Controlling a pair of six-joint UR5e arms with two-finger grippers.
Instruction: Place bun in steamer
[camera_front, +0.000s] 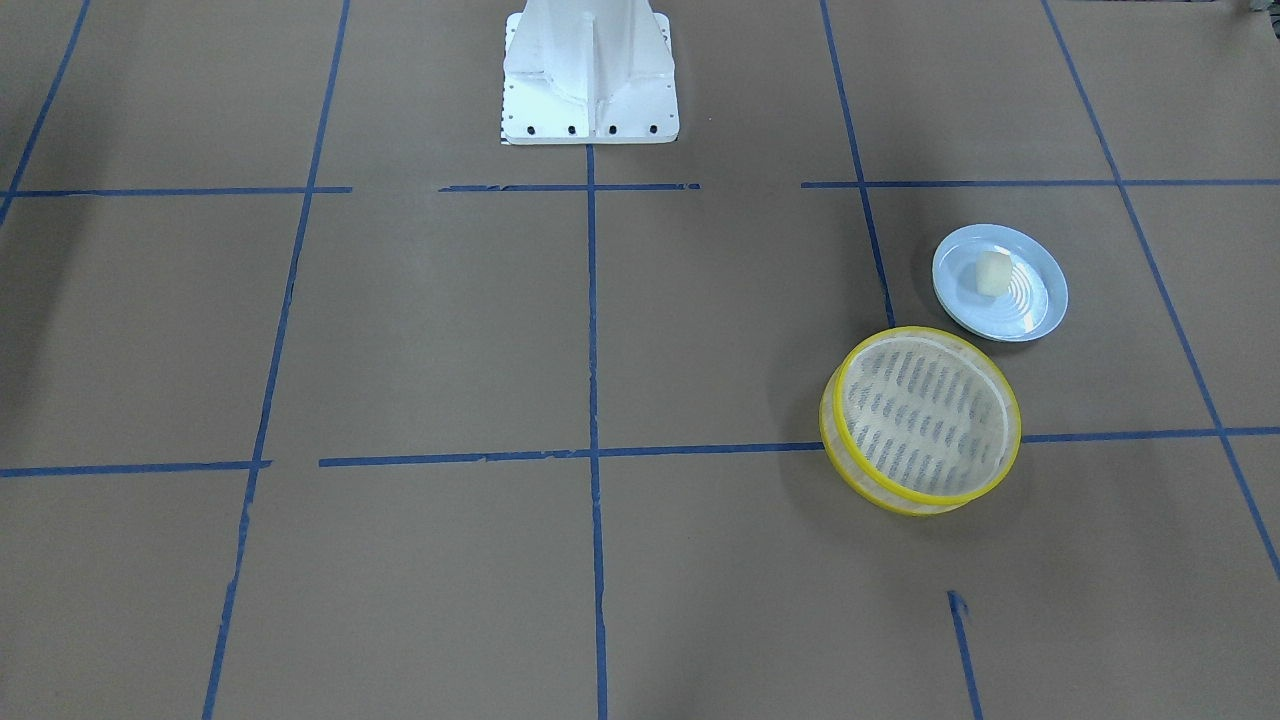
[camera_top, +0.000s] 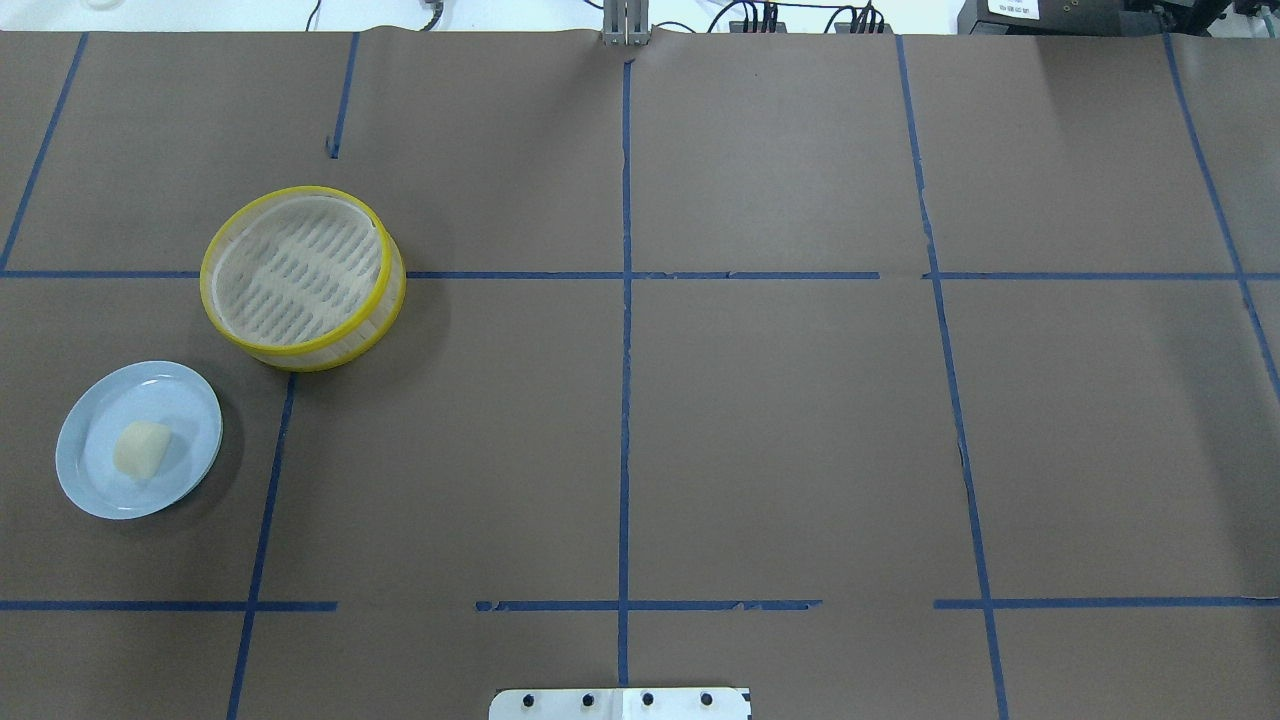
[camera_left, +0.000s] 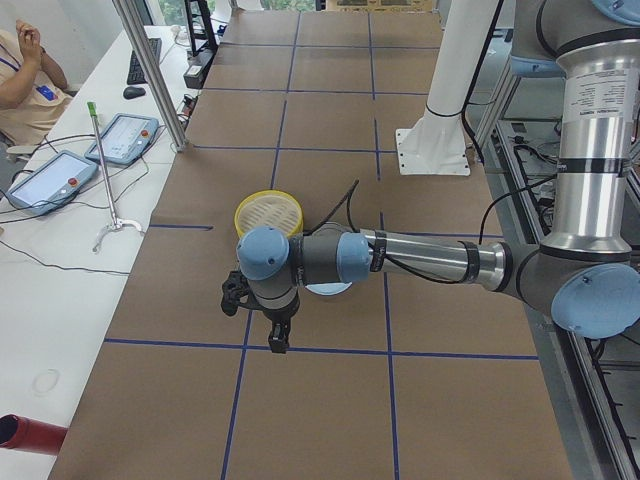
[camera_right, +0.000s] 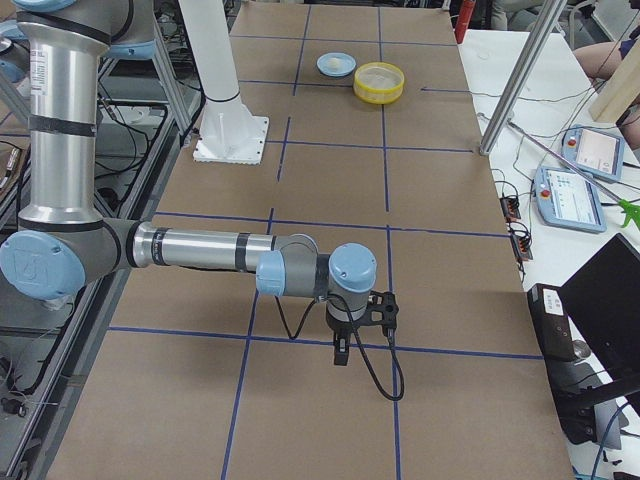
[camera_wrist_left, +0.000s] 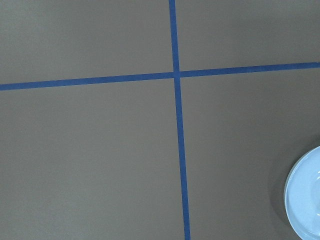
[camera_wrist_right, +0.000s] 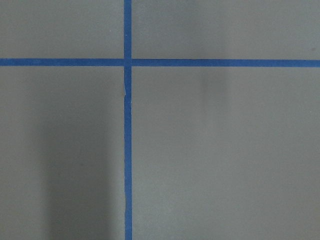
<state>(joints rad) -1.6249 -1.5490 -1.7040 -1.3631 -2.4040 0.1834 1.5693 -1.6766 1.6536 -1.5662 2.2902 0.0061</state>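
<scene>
The cream-white bun (camera_front: 991, 272) lies on a pale blue plate (camera_front: 1040, 305), also in the overhead view (camera_top: 141, 447). The yellow-rimmed steamer (camera_front: 920, 420) stands empty beside the plate; in the overhead view (camera_top: 302, 277) it sits beyond the plate (camera_top: 185, 400). My left gripper (camera_left: 277, 335) shows only in the exterior left view, hanging above the table near the plate; I cannot tell whether it is open or shut. My right gripper (camera_right: 341, 352) shows only in the exterior right view, far from the steamer (camera_right: 379, 82); its state is unclear too.
The table is covered in brown paper with blue tape lines. The white post stands at mid table edge. The plate's rim (camera_wrist_left: 305, 200) shows at the left wrist view's lower right. Operators' desks with pendants (camera_left: 125, 138) run along the far side.
</scene>
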